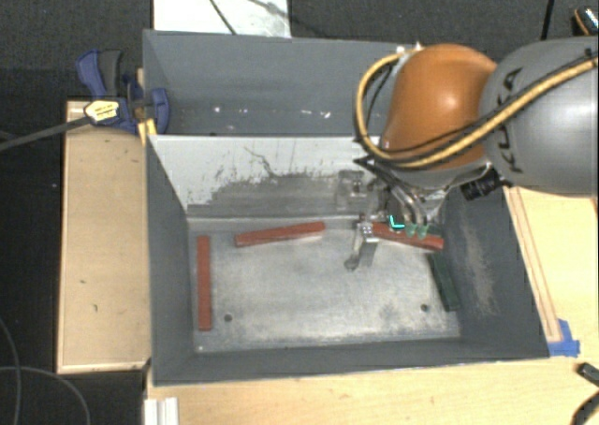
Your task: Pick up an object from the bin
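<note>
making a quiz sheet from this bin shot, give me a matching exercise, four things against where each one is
Things:
1. dark green bar
2. red-brown bar running top to bottom
3. red-brown bar lying left to right in the open
4. claw

Places:
a. along the floor's left edge
b. towards the back of the floor, near the middle
c. by the floor's right edge
d. above a third red-brown bar, right of the middle

Pairs: 1-c, 2-a, 3-b, 4-d
</note>
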Controlling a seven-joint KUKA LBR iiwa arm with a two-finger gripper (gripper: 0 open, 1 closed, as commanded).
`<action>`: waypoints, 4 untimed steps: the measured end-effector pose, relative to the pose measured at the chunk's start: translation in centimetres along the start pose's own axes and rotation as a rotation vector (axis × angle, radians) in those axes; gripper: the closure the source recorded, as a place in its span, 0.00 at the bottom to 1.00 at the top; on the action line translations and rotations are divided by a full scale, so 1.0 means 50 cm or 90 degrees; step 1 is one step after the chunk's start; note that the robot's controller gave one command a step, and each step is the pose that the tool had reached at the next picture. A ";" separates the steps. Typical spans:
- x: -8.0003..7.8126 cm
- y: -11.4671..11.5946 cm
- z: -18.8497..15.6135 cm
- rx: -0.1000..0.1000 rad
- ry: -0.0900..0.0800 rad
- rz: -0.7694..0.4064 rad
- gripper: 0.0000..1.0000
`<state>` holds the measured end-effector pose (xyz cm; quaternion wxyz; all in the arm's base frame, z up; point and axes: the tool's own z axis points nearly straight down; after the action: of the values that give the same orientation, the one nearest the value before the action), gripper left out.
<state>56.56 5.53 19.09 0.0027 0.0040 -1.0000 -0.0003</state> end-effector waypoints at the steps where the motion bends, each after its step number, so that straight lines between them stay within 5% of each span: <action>1: -0.052 0.147 0.020 -0.003 -0.006 -0.008 0.00; 2: -0.050 0.144 0.232 0.001 0.000 -0.065 0.00; 3: -0.055 0.126 0.241 0.000 -0.003 -0.032 0.00; 4: -0.056 0.126 0.240 0.000 -0.003 -0.030 1.00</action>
<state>59.23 11.88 7.09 0.0001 0.0279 -0.9996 -0.0007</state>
